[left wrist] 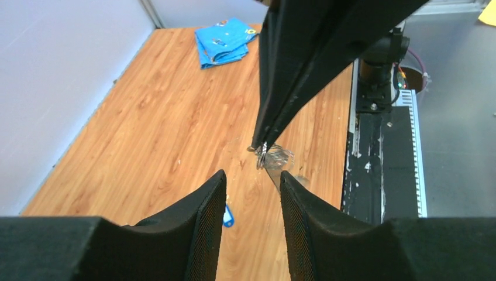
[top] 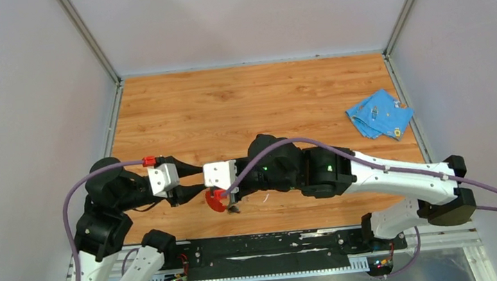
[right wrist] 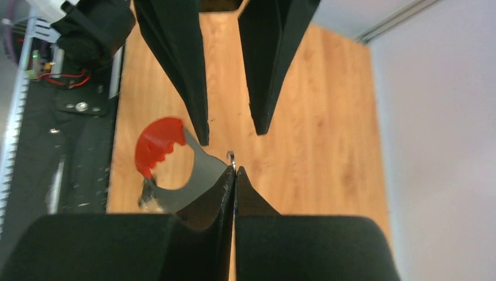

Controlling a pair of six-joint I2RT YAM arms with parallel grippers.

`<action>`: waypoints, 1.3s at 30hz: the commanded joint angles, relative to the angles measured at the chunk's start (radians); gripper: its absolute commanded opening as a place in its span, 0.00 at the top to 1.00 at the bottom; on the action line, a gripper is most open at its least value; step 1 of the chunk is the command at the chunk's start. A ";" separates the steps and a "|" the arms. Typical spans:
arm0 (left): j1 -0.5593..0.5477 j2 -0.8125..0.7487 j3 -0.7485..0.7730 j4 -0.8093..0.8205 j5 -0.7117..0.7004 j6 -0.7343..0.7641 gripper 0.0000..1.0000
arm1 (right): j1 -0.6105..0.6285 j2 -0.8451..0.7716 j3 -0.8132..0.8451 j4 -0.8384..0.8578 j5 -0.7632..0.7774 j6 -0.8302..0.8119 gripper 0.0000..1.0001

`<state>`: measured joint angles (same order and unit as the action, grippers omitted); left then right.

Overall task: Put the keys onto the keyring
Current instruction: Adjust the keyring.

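My right gripper (right wrist: pixel 234 170) is shut on the small metal ring (right wrist: pixel 231 157) of the keyring. Its red part (right wrist: pixel 157 146) and grey part (right wrist: pixel 196 175) hang to the left of the fingers, well above the table near the front edge (top: pixel 216 201). My left gripper (left wrist: pixel 252 174) is open and empty, and points tip to tip at the right gripper (left wrist: pixel 260 146) a short way off. A key with a blue head (left wrist: pixel 228 216) lies on the wood beneath the left fingers. Something silvery (left wrist: pixel 276 157) hangs at the ring; I cannot tell whether it is a key.
A crumpled blue cloth (top: pixel 379 114) lies at the far right of the wooden table (top: pixel 249 105). A black rail (top: pixel 271 246) with cables runs along the near edge. White walls close in the left, right and back sides.
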<state>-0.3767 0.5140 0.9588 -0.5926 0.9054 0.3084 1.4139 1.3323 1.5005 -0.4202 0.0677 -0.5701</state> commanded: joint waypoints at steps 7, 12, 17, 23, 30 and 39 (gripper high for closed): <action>-0.002 0.003 -0.046 -0.037 0.070 0.045 0.66 | -0.056 0.068 0.076 -0.205 -0.170 0.236 1.00; -0.002 0.023 -0.047 -0.084 0.085 0.087 0.66 | -0.056 0.103 0.122 -0.243 -0.169 0.238 0.99; -0.002 0.006 -0.075 -0.101 0.096 0.102 0.68 | -0.056 0.130 0.169 -0.270 -0.166 0.258 0.99; -0.002 0.005 -0.083 -0.102 0.124 0.086 0.72 | -0.056 0.168 0.227 -0.315 -0.169 0.271 1.00; -0.002 0.012 -0.080 -0.102 0.132 0.069 0.79 | -0.056 0.210 0.281 -0.355 -0.146 0.258 0.99; -0.002 -0.009 -0.066 -0.216 0.007 0.225 0.56 | -0.058 0.207 0.288 -0.388 -0.132 0.234 0.99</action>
<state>-0.3763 0.5209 0.8841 -0.7364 0.9726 0.4538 1.3640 1.5414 1.7588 -0.7891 -0.0963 -0.3153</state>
